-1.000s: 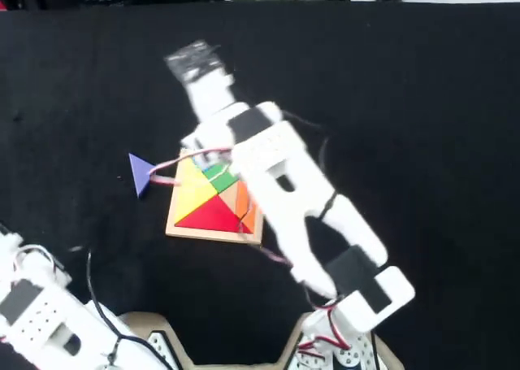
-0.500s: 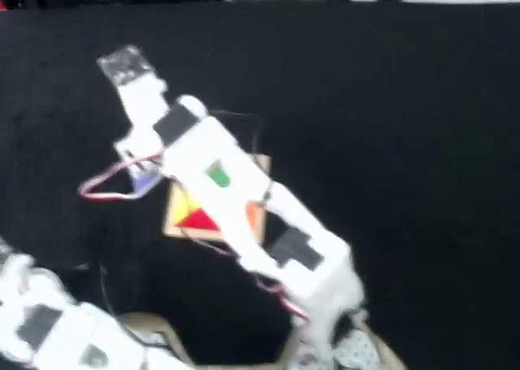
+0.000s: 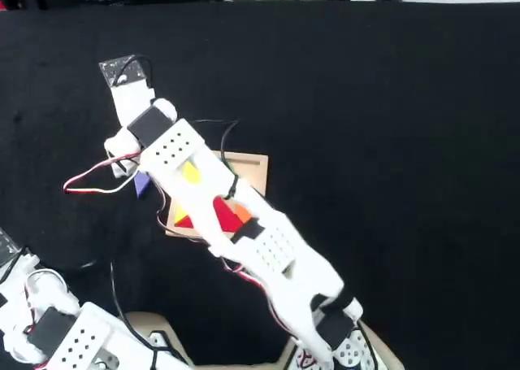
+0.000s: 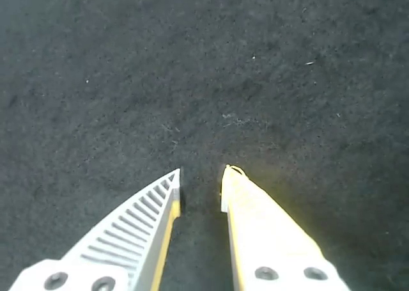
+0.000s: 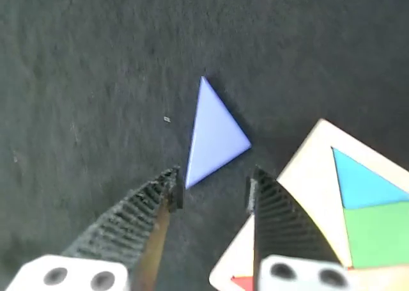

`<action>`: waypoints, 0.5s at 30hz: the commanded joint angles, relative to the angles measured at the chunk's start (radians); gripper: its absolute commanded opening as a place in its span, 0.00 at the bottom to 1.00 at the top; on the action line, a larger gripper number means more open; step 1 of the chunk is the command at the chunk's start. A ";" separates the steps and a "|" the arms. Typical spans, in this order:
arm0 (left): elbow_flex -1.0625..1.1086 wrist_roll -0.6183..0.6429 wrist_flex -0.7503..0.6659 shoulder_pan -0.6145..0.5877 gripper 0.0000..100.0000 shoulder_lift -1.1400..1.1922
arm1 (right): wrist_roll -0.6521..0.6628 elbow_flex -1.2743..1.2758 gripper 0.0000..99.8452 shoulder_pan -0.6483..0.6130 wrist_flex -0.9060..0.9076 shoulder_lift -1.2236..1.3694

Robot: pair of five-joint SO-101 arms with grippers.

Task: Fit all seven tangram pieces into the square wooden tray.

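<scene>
Fingers (image 5: 275,208) of the right gripper (image 5: 213,179) stand released, holding nothing, with the near corner of the blue triangle (image 5: 214,134) between their tips. That triangle lies flat on the black table (image 3: 390,102), just beside a corner of the wooden tray (image 5: 307,169) and outside it. The tray holds a cyan piece (image 5: 364,182) and a green piece (image 5: 377,230); from above, a yellow piece (image 3: 191,173), a red piece (image 3: 219,211) and an orange piece (image 3: 242,215) show beside the right arm (image 3: 268,248) stretched over it. The left gripper (image 4: 201,182) hangs over bare table, its fingers slightly parted and unladen.
</scene>
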 commanded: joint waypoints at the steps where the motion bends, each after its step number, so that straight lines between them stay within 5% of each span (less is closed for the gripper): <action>1: -0.012 0.011 0.005 0.015 0.12 -0.005 | -0.029 -0.148 0.20 -0.006 0.005 0.050; 15: -0.010 0.006 0.009 0.015 0.12 -0.005 | -0.052 -0.311 0.24 -0.002 -0.018 0.275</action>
